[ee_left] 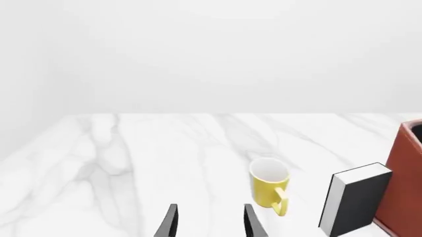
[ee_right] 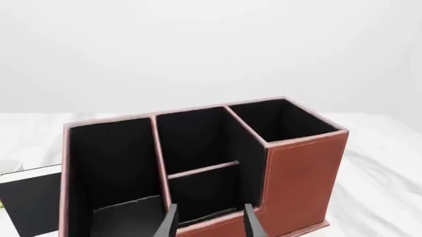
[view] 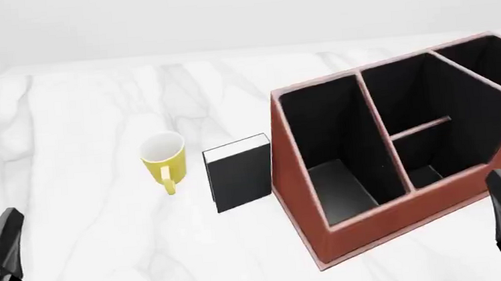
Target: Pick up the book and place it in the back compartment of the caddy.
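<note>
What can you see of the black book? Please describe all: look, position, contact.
The book is a small thin hardcover with plain black covers and white page edges. It stands upright on the white marble table, closed, between the yellow mug and the reddish-brown caddy. It sits close to the caddy's outer wall; whether they touch cannot be told. The mug stands apart from it. Neither gripper touches it.

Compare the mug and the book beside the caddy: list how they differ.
The mug is yellow with a white inside; the book has black covers and white page edges. The mug is round with a handle; the book is a flat slab standing upright. The book is larger and sits nearer the caddy. Both stand on the marble table, untouched.
</note>
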Action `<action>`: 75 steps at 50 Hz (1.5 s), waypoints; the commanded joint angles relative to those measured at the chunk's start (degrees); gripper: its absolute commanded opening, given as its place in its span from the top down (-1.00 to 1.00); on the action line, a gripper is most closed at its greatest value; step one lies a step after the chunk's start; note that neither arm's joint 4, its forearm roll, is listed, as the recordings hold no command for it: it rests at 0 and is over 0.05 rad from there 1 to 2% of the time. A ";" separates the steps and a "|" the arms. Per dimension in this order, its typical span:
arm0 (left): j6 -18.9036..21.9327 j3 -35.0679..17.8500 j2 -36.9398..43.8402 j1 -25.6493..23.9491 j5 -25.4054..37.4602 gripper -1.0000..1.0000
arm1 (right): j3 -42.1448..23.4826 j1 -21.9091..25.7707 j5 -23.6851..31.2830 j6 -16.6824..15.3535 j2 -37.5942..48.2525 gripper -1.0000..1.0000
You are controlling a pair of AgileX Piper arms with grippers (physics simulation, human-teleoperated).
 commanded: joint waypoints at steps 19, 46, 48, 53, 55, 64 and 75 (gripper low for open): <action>4.94 -20.19 12.73 -8.30 6.34 -1.00 | 0.04 -0.46 -2.81 0.50 3.46 -1.00; 19.60 -49.77 51.22 -22.37 5.06 -1.00 | 0.04 -0.43 -2.34 0.92 3.27 -1.00; 20.35 -52.59 52.67 -23.16 6.78 -1.00 | 0.04 -0.45 -2.51 0.94 3.47 -1.00; 24.33 -61.75 56.80 -26.57 14.43 -1.00 | 0.04 -0.43 -2.79 0.92 3.86 -1.00; 26.42 -65.41 58.03 -26.56 17.28 -1.00 | 0.04 -0.41 -2.73 0.96 3.80 -1.00; 31.92 -75.11 66.37 -29.56 25.29 -1.00 | 0.04 -0.26 -2.45 0.97 3.50 -1.00; 36.17 -81.67 77.07 -31.40 30.36 -1.00 | 0.04 -0.21 -2.53 0.99 3.59 -1.00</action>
